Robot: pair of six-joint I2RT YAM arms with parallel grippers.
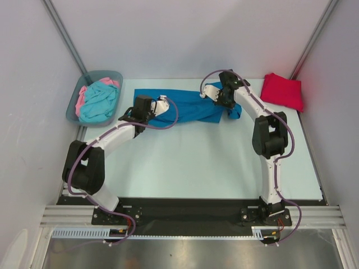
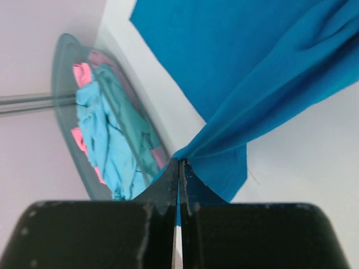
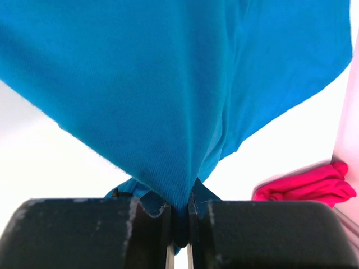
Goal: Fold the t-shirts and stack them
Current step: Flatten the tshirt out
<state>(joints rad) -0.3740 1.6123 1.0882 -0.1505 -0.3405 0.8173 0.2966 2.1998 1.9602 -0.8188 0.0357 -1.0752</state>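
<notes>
Left fingers (image 2: 164,193) and right fingers (image 3: 152,219) each pinching one deep blue t-shirt (image 1: 190,106) spread across the far desk (image 1: 196,162), one red t-shirt (image 1: 282,91) at right, one turquoise t-shirt (image 1: 101,102) and one pink t-shirt (image 1: 82,96) heaped in one bin (image 1: 105,73) at left

Left arm (image 1: 112,134): elbow bent out to left, forearm reaching forward and right. Left gripper (image 2: 179,168): jaws pressed together, pinching edge of blue t-shirt (image 2: 235,61).
Right arm (image 1: 269,137): rising from base, forearm curving left. Right gripper (image 3: 179,210): jaws nearly together, clamped on fold of same shirt.
Grippers well apart.
</notes>
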